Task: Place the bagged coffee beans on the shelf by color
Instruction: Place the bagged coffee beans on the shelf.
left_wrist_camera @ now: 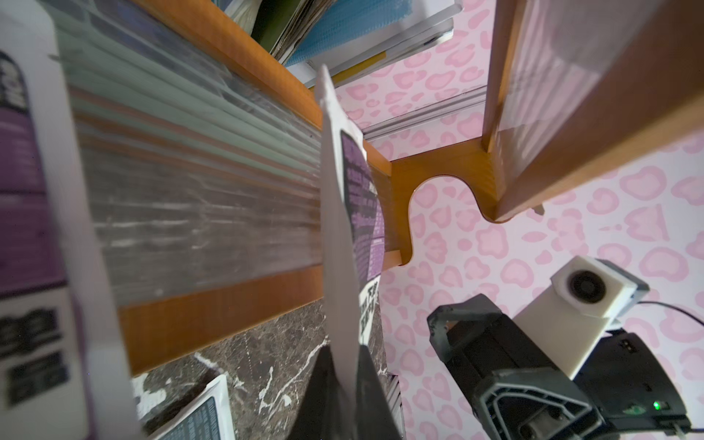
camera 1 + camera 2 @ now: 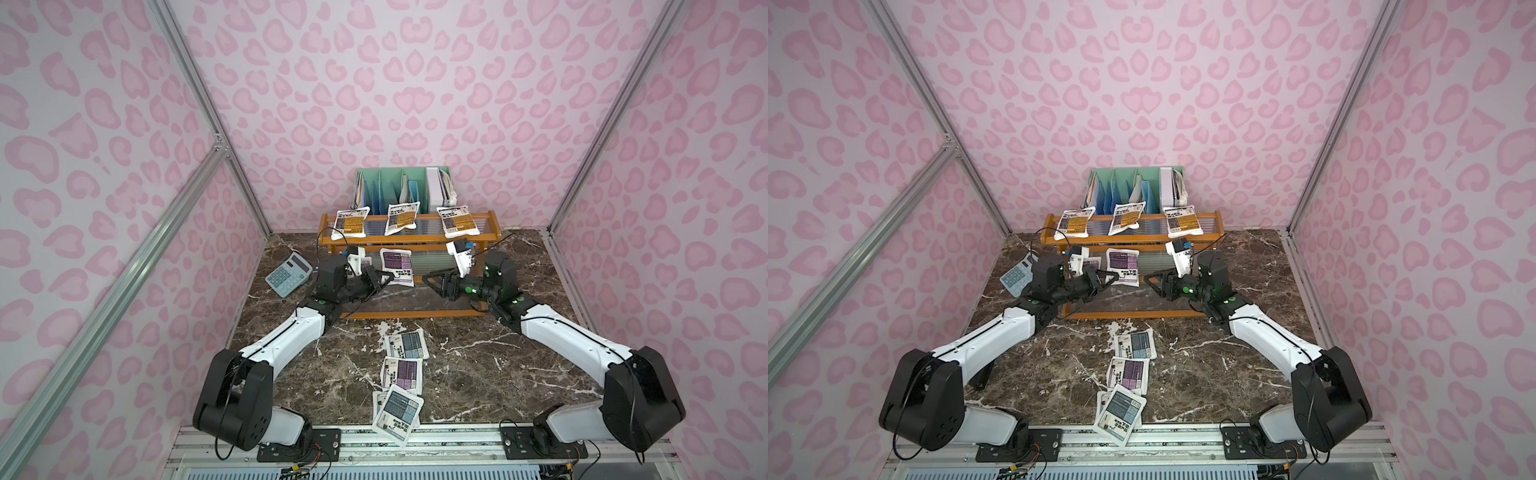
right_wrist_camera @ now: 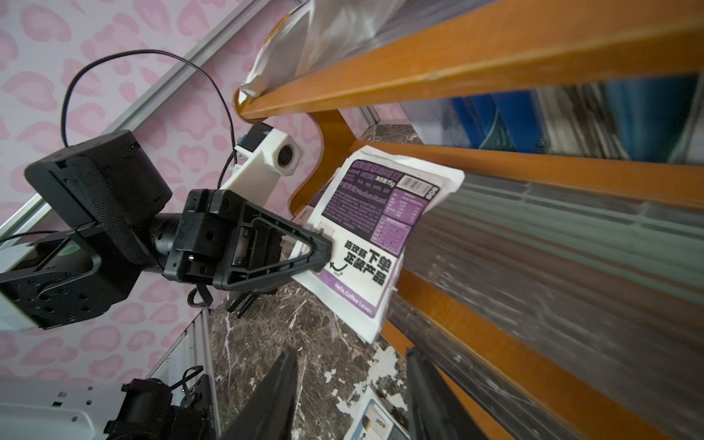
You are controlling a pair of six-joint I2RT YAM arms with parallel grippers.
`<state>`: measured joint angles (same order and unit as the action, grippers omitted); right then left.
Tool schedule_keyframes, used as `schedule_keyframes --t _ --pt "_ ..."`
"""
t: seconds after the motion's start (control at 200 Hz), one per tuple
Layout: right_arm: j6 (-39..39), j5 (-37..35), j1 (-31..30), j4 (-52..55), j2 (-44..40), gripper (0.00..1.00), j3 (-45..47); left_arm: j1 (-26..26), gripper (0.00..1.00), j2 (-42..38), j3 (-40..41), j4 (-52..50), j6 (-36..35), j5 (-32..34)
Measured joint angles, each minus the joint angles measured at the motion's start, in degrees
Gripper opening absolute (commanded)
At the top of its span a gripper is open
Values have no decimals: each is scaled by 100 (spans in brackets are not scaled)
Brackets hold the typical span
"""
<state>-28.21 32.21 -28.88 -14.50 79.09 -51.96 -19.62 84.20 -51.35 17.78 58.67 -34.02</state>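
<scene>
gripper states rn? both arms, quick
Left gripper: closed, holding the purple pouch by its edge.
Right gripper: open, holding nothing.

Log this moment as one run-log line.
left gripper: shut on purple pouch at shelf middle tier | right gripper: open, empty | top tier: three yellow pouches

Soft, even light washes the pink-patterned walls (image 2: 415,83) in both top views, with faint shadows on the dark marble tabletop (image 2: 478,374). Wrist views warp at the edges. A purple-labelled white pouch (image 1: 339,247) goes soft close to the lens, and the orange-brown wooden shelf (image 3: 457,57) streaks.
</scene>
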Motion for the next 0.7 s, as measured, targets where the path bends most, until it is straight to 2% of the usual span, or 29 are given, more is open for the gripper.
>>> schedule_keyframes --t 0.145,0.32,0.41,0.47,0.495,0.565,0.7 --pt "125 -179 153 142 -337 49 256 -61 0 511 -251 365 278 -59" --pt "140 -306 238 170 -509 49 409 -76 0 726 -407 533 323 -109" --pt "138 -319 236 170 -542 49 466 -83 16 778 -448 527 334 -125" --pt "133 -321 236 175 -555 49 492 -83 39 798 -481 485 334 -131" --pt "127 -321 236 170 -564 49 501 -83 44 798 -487 474 334 -133" --pt "122 -323 236 164 -597 49 531 -92 51 756 -505 363 387 -127" --pt "120 -354 236 164 -664 49 564 -103 53 461 -507 -50 278 -61"
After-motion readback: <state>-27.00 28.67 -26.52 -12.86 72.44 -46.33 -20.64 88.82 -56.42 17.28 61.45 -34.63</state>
